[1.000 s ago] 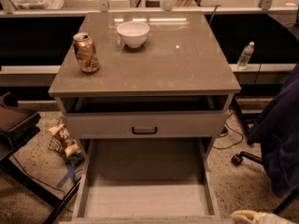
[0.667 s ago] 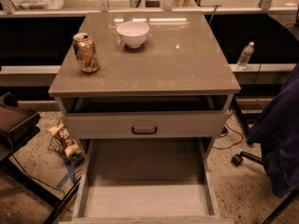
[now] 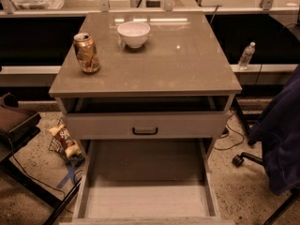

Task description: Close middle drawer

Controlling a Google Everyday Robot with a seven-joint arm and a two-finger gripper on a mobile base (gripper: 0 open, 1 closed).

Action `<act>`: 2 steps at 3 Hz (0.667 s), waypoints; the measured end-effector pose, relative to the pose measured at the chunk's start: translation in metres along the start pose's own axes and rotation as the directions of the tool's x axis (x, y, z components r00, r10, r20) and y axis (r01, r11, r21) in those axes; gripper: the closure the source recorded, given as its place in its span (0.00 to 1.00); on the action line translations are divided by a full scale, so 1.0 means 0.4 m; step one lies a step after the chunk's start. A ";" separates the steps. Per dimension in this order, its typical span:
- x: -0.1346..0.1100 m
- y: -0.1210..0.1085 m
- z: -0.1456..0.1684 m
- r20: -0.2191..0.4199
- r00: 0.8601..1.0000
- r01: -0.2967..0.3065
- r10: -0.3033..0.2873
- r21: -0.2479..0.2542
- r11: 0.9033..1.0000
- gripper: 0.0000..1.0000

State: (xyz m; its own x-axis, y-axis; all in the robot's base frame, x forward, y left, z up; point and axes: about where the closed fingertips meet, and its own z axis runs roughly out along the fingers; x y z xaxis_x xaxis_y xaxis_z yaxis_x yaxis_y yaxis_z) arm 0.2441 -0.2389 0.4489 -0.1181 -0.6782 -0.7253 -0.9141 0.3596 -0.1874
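Observation:
The middle drawer is pulled far out toward the camera, below the upper drawer. Its pale wood-grain floor shows and holds nothing. Its side walls run along both edges, and its front panel is cut off by the bottom of the view, so its handle is hidden. The upper drawer, with a flat front and a small dark loop handle, stands slightly out under the cabinet top. The gripper is not in view.
A drink can and a white bowl stand on the cabinet top. A snack bag lies on the floor at the left. An office chair with a dark jacket stands at the right. A water bottle is behind it.
A pale object at the bottom right corner one second ago has left the view. The drawers have not moved.

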 end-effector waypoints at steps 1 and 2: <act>0.009 -0.008 0.043 0.021 1.000 -0.006 0.006 -0.015 1.000 1.00; 0.009 -0.053 0.125 0.065 0.998 0.006 -0.004 -0.039 0.999 1.00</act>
State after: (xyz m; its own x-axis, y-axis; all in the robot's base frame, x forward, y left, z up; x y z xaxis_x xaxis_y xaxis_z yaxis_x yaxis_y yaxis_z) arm 0.2826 -0.2170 0.4172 -0.0892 -0.6364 -0.7662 -0.9291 0.3303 -0.1662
